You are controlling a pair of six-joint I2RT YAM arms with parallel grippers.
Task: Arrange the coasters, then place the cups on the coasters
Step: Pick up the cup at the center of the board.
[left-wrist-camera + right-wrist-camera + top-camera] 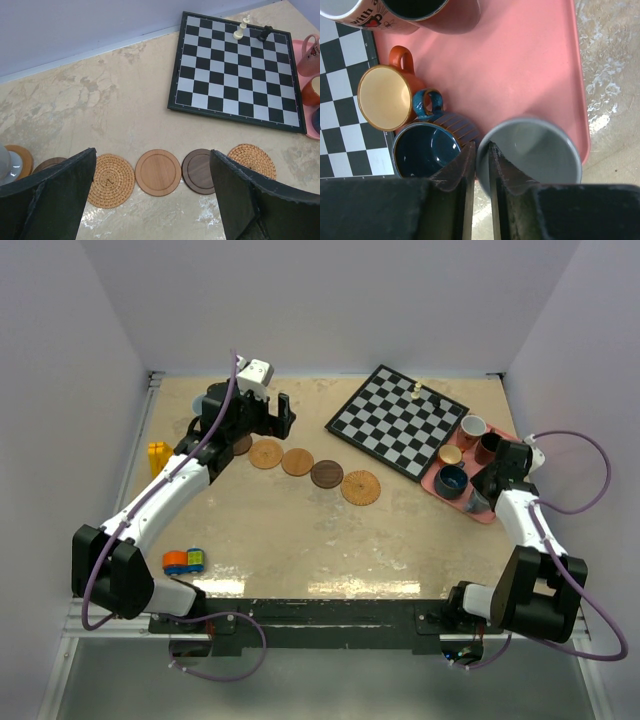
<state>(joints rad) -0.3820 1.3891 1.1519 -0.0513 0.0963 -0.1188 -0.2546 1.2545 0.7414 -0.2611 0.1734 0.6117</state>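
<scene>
Jaws of right gripper (480, 150) pinched on rim of grey cup (535, 150); cup stands on pink tray (520, 65), near edge, just beside dark blue cup (425, 150). Left gripper (152, 155) spread wide, empty, above coasters (158, 171) lined up on table (100, 100).

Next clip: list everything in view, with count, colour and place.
coasters: six, four tan, two dark brown, row mid-table
pale cup: one, on leftmost coaster
tray: one, pink, right side
grey cup: one, tray's near corner
other cups: four, white, dark, orange, dark blue, on tray
chessboard: one, black-white, far right
chess pieces: two, white and black, board's far edge
yellow block: one, left edge
toy car: one, orange-blue-green, near left
left gripper: open, above coaster row
right gripper: pinching grey cup's rim
</scene>
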